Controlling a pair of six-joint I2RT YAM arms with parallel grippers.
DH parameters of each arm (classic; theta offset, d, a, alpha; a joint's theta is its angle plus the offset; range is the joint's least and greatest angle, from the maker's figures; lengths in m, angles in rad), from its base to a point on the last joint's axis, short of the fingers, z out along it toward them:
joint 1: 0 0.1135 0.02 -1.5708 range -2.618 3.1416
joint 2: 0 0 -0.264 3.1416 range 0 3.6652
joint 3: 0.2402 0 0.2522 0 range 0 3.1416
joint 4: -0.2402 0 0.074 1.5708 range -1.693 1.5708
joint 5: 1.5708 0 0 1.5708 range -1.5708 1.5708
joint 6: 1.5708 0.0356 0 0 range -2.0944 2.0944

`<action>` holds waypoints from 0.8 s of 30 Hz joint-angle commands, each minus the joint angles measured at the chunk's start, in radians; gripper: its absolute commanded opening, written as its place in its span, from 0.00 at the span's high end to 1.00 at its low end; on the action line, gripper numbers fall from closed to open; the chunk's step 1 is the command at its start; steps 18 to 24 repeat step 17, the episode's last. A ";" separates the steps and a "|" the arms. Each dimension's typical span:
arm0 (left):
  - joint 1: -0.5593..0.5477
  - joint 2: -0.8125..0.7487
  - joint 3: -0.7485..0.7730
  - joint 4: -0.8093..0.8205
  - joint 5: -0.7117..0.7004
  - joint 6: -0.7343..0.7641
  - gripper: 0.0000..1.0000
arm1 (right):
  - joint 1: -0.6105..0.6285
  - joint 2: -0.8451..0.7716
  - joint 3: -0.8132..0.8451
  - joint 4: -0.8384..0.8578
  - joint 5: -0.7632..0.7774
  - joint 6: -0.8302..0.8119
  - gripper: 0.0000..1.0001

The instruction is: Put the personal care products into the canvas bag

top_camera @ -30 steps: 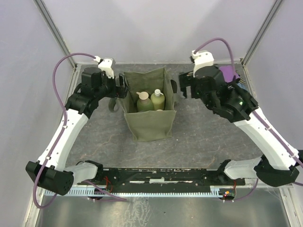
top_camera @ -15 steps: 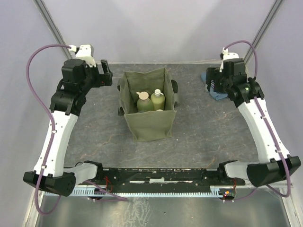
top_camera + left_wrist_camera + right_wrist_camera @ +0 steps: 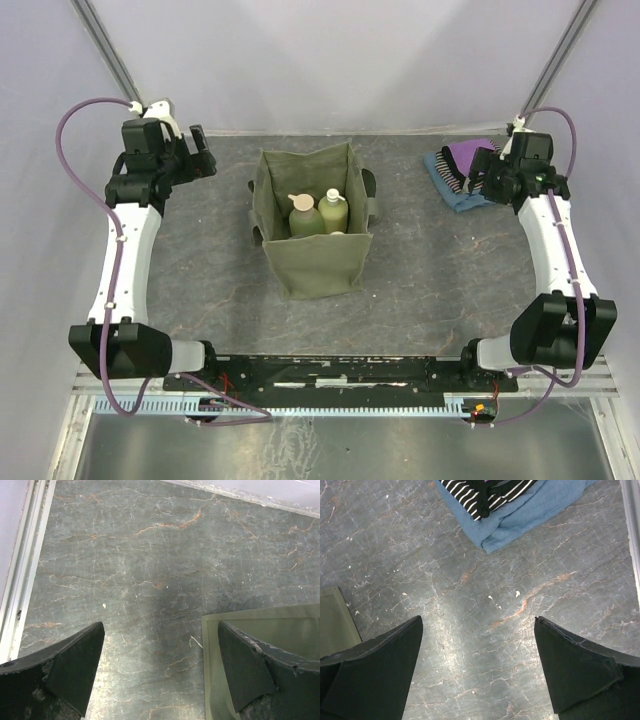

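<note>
The olive-green canvas bag (image 3: 313, 262) stands open in the middle of the table. Inside it I see the round green bottle with a peach cap (image 3: 301, 218) and the yellow-green bottle (image 3: 333, 212), both upright. The cream bottle and the clear square one are not visible. My left gripper (image 3: 203, 158) is open and empty, left of the bag at the far left. In the left wrist view (image 3: 160, 630) it hangs over bare table beside the bag's edge (image 3: 265, 630). My right gripper (image 3: 480, 172) is open and empty at the far right; the right wrist view (image 3: 477, 625) shows bare table between its fingers.
Folded purple, striped and blue cloths (image 3: 458, 170) lie at the back right, just left of my right gripper, and show in the right wrist view (image 3: 515, 505). A metal rail (image 3: 20, 570) runs along the table's left edge. The bag's corner (image 3: 334, 622) shows at left.
Both arms have drawn back from the bag, the left toward the far left corner and the right toward the far right, uncovering the cloths. The bag and its bottles have not moved.
</note>
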 commanded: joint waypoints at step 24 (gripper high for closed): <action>0.000 -0.061 -0.094 0.167 -0.212 -0.118 0.00 | -0.002 0.038 0.044 0.018 0.033 -0.012 0.00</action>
